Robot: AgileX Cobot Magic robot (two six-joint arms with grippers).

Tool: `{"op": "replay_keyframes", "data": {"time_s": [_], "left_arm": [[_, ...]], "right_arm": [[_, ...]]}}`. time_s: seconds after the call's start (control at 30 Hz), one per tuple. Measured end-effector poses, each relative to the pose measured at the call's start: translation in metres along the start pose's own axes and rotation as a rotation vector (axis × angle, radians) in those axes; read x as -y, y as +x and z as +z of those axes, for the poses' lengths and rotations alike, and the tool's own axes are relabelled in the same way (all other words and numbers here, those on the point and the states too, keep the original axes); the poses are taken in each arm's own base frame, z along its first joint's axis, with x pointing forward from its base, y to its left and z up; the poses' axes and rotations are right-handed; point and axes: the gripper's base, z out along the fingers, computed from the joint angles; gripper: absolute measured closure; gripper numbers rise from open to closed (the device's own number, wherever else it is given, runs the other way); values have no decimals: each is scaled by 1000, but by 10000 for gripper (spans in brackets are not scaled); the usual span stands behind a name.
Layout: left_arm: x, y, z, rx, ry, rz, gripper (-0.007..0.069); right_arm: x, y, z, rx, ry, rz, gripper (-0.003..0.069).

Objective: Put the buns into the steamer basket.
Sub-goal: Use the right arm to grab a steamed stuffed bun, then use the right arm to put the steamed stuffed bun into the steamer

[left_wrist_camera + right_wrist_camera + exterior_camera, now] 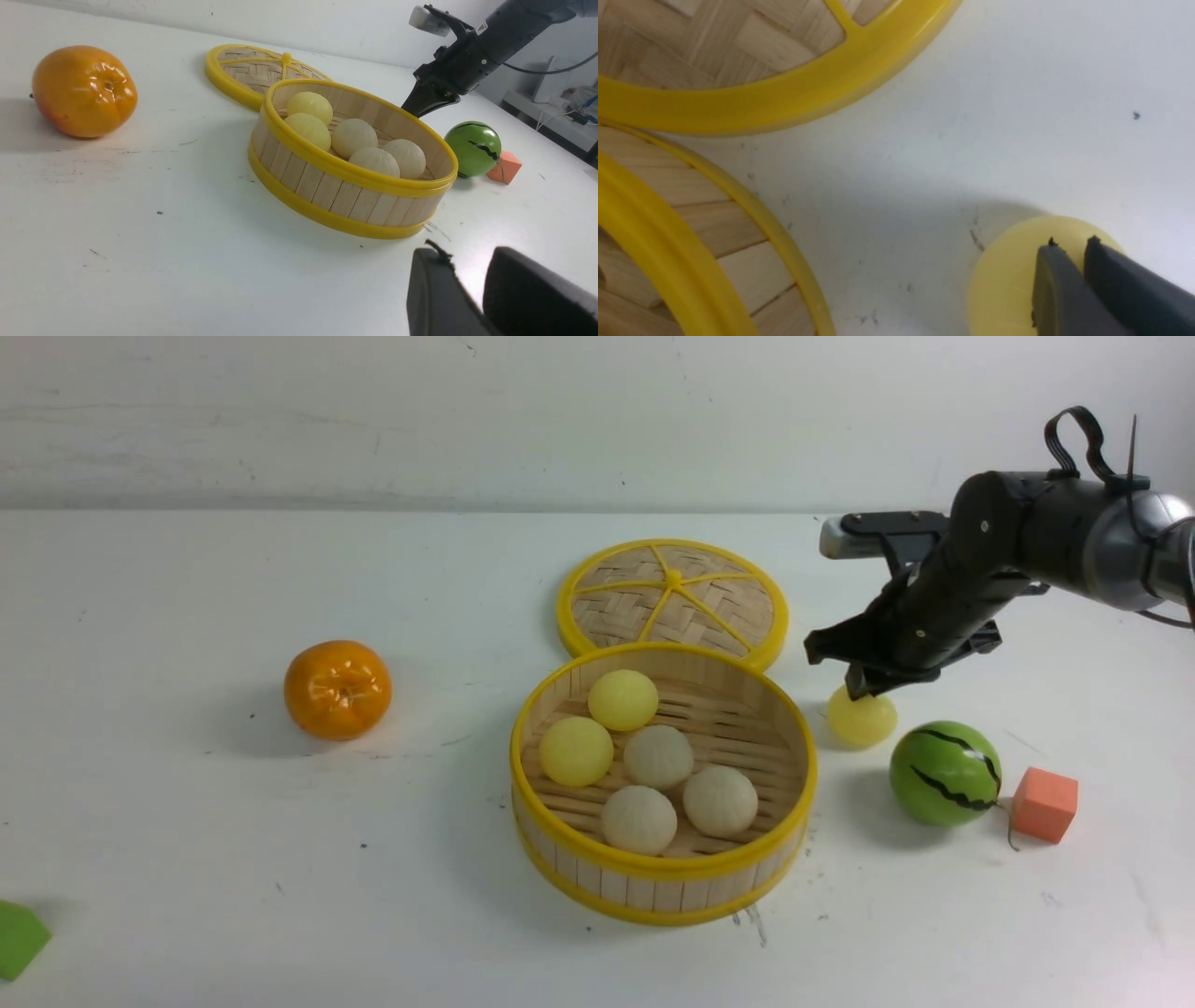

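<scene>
Bun (861, 719) partly hidden — right jaws nearly together, seemingly pinching it; left jaws apart.

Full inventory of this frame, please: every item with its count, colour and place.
steamer basket: 1, bamboo with yellow rims, table centre
pale yellow buns: 2, in the basket, far left part
beige-white buns: 3, in the basket, middle and near side
loose bun: 1, pale yellow, on the table right of the basket
lid: 1, woven, yellow-spoked, behind the basket
orange fruit: 1, left
watermelon ball: 1, green, right
cube: 1, orange, beside the ball
block: 1, green, near left edge
right tool: jaws nearly together atop the loose bun
left tool: open, empty
</scene>
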Motion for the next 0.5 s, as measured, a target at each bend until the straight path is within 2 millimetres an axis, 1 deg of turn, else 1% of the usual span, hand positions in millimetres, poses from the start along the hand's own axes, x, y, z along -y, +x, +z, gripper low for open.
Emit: {"op": "replay_keyframes", "data": {"time_s": [0.1,0.17,0.23,0.33,0.37,0.4,0.43,0.47,0.5], "left_arm": [[0,0,0,0,0,0,463],[0,0,0,0,0,0,463],[0,0,0,0,0,0,463],[0,0,0,0,0,0,463],[0,0,0,0,0,0,463],[0,0,0,0,0,0,461],[0,0,0,0,0,0,461],[0,0,0,0,0,0,460],[0,0,0,0,0,0,459]], "right_arm": [[0,0,0,-6,0,-16,662],[0,1,-1,-17,-1,-19,666],[-1,1,-7,-24,-3,-23,668],[-3,-3,-26,-11,-7,-43,668],[-4,-4,-30,-5,-7,-46,668],[-6,-6,-45,7,-18,-52,668],[-7,-7,-47,9,-20,-51,668],[-8,-8,-55,13,-30,-56,668],[-13,-9,-72,28,-60,-59,668]]}}
